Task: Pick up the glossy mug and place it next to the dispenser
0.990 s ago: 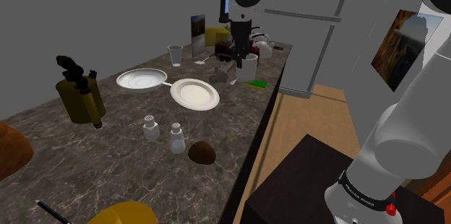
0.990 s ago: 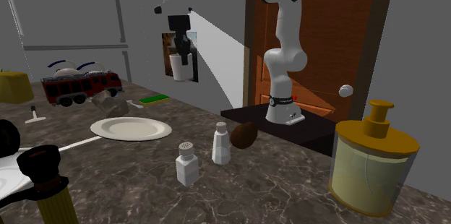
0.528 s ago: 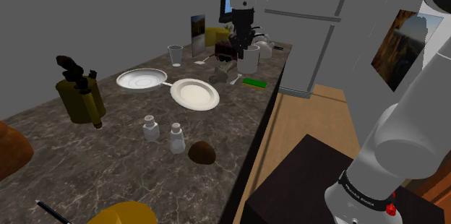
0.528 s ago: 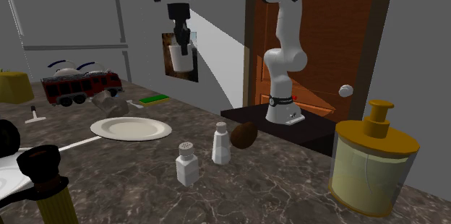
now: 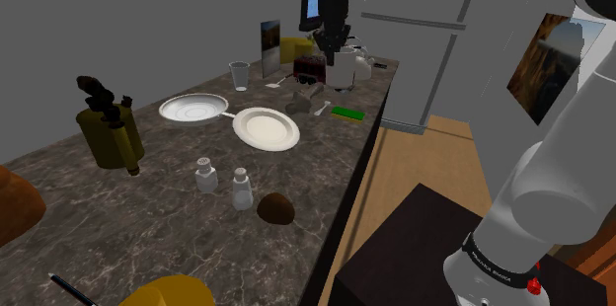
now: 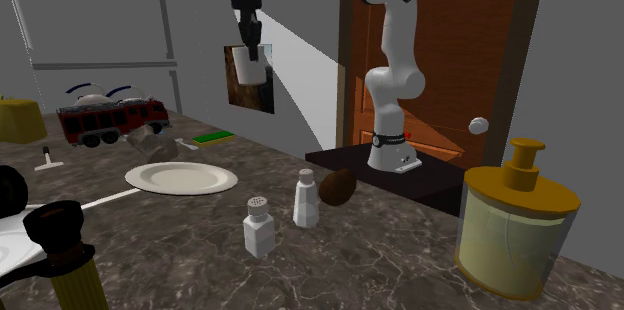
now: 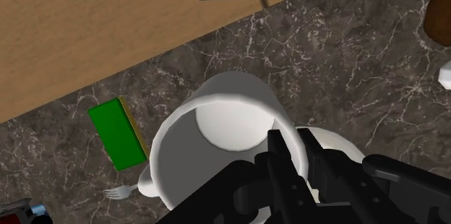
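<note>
Clearly off the surface, the white mug (image 5: 343,70) hangs in the air above the far end of the dark marbled tabletop (image 5: 168,217), carried by the black gripper (image 5: 334,49), which points straight down from the white arm. In the wrist view the gripper (image 7: 290,147) is closed on the mug (image 7: 217,132), pinching its wall at the rim, with the mug's open mouth facing the camera and its pale inside showing. Beneath it in that view lie a green sponge (image 7: 116,134) and a small fork (image 7: 119,192) on the tabletop (image 7: 340,56), with the wooden floor (image 7: 72,27) beyond the tabletop's edge. The second exterior view shows the mug (image 6: 250,64) upright under the gripper (image 6: 250,40), high above the sponge (image 6: 212,138) and a red toy fire truck (image 6: 110,118). The yellow dispenser (image 6: 515,223) stands in the foreground at that view's lower right, well apart from the mug; in the shoulder view the dispenser (image 5: 168,294) sits at the near end of the tabletop. Between the two lie a white plate (image 5: 267,128), a second plate (image 5: 193,109), two shakers (image 5: 206,174) (image 5: 241,189) and a brown rounded lump (image 5: 275,207). A dark olive bottle (image 5: 109,131) stands near the shoulder view's left.
</note>
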Tool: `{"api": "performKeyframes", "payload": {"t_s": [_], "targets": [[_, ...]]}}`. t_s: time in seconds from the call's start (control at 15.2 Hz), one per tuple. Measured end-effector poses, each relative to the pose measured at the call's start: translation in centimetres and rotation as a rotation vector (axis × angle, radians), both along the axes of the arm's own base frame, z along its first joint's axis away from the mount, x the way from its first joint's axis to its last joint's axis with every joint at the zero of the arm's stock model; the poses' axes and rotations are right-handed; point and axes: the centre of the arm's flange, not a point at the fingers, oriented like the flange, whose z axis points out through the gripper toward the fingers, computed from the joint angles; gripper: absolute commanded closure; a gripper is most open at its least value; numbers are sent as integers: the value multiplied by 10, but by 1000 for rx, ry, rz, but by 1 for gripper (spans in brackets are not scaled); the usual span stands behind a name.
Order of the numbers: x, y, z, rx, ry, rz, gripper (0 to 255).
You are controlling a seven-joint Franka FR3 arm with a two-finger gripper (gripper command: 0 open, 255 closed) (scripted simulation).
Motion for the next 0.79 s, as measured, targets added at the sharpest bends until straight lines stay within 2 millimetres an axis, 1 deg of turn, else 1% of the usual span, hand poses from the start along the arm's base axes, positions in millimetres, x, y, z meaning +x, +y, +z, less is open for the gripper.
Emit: {"api": "performKeyframes", "payload": {"t_s": [0.46, 0.59, 0.79], "targets": [[0, 1, 36, 0, 0, 0, 255], [-5, 14, 38, 0, 0, 0, 255], [-14, 51, 41, 0, 0, 1, 255]]}}
